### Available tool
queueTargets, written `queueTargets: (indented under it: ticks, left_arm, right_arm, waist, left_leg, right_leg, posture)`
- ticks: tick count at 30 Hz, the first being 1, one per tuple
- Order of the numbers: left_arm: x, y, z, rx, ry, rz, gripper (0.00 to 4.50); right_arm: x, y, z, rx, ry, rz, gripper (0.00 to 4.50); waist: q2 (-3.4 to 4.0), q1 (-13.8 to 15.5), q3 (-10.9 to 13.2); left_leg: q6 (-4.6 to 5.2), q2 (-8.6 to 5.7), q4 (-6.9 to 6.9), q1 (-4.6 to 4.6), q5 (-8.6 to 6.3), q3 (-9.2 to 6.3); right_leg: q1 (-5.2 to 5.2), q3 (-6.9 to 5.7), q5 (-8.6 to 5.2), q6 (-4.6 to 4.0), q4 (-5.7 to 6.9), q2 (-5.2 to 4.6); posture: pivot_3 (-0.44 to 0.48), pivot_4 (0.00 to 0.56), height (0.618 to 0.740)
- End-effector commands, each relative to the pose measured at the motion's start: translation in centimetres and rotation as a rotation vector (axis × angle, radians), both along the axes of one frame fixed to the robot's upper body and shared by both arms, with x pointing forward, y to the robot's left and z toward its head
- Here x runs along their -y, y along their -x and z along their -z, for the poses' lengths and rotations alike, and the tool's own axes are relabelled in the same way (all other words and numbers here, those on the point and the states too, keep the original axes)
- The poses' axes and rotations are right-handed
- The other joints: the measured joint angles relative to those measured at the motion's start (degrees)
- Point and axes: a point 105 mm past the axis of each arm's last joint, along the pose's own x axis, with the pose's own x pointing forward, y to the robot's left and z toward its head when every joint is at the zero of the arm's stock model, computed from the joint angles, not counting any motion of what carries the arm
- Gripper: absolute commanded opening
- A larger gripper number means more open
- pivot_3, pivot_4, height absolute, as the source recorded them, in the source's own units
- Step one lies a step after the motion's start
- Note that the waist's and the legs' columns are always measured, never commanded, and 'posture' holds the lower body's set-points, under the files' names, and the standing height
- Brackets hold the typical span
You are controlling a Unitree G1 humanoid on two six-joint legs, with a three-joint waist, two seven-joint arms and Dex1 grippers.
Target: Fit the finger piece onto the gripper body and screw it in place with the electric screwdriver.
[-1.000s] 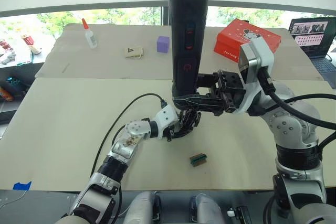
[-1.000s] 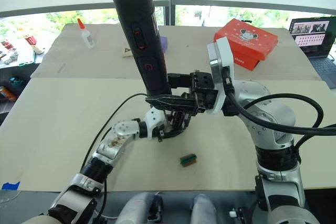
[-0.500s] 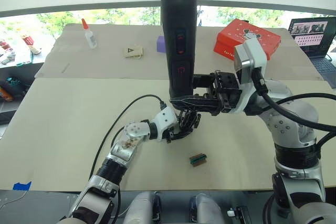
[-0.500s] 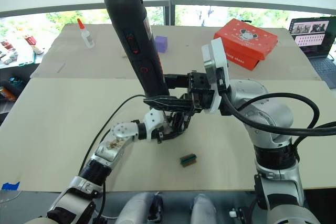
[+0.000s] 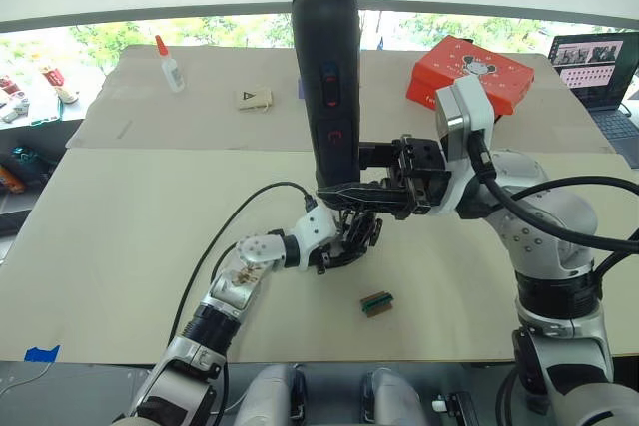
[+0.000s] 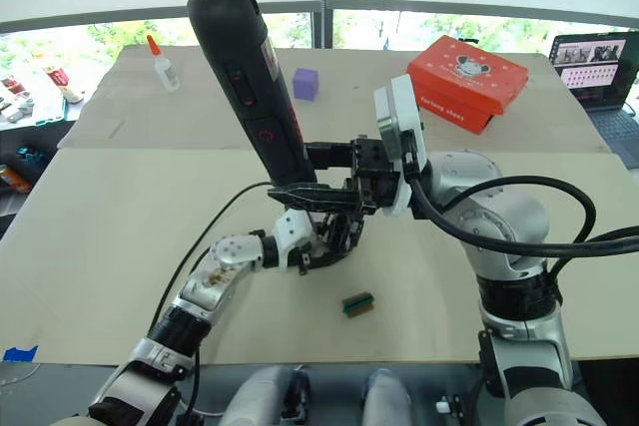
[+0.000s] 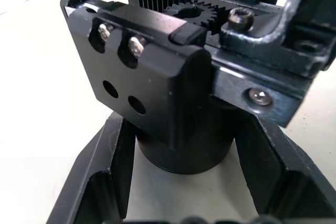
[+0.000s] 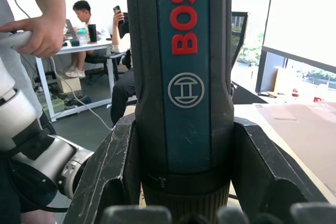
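Right hand [image 5: 344, 193] pinches the electric screwdriver [image 5: 327, 77] low on its handle, upright, and over the last second it has carried the tool leftward and leaned its top that way. Below it, the left hand [image 5: 351, 243] clamps the gripper body [image 7: 157, 77] by its round base, just off the worktop [image 5: 120, 226]. I'd say the bit is being lined up over a screw; I can't make out the finger piece

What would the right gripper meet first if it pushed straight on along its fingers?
The right gripper is already shut on the electric screwdriver, so that blocks its fingers. Beyond it the table looks bare toward the robot's left, though depth is hard to judge.
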Motion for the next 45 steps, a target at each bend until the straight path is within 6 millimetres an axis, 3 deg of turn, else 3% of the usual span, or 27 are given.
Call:
queueTargets:
  ticks: [1,45]
  left_arm:
    - [0.5,0.5,-0.5,0.018,0.007,0.026,2.28]
    - [0.4,0.3,-0.6,0.015,0.015,0.015,2.28]
  right_arm:
    - [0.1,0.4,-1.3,0.090,-0.032,-0.014,1.94]
    - [0.9,-0.2,0.6,0.099,0.008,0.008,1.94]
  waist:
    - [0.00,-0.01,0.00]
    - [0.00,-0.01,0.00]
  left_leg:
    - [0.00,0.00,0.00,0.00,0.00,0.00]
    - [0.00,0.00,0.00,0.00,0.00,0.00]
  right_leg:
    - [0.00,0.00,0.00,0.00,0.00,0.00]
    - [0.00,0.00,0.00,0.00,0.00,0.00]
  posture:
    - [0.000,0.150,0.740]
    - [0.000,0.150,0.740]
